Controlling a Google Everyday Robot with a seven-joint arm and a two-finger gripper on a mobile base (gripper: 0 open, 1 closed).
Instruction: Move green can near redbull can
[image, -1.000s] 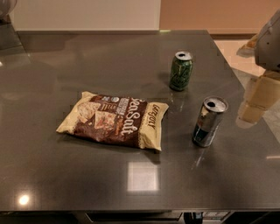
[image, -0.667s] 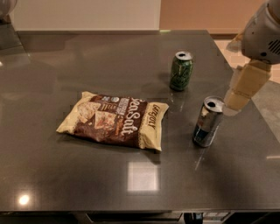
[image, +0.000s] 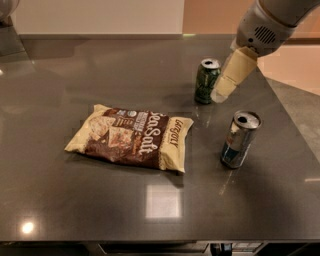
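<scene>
Dark table, two upright cans, a chip bag, with the gripper beside the green can.

The glossy dark table fills most of the view, with a pale wall behind its far edge. A sea-salt chip bag lies flat mid-table. The arm reaches in from the upper right. The redbull can stands near the right edge; the green can stands farther back (long axis vertical, silver top up), with bare tabletop between them. The gripper hangs just right of the green can — how wide it stands cannot be told.
</scene>
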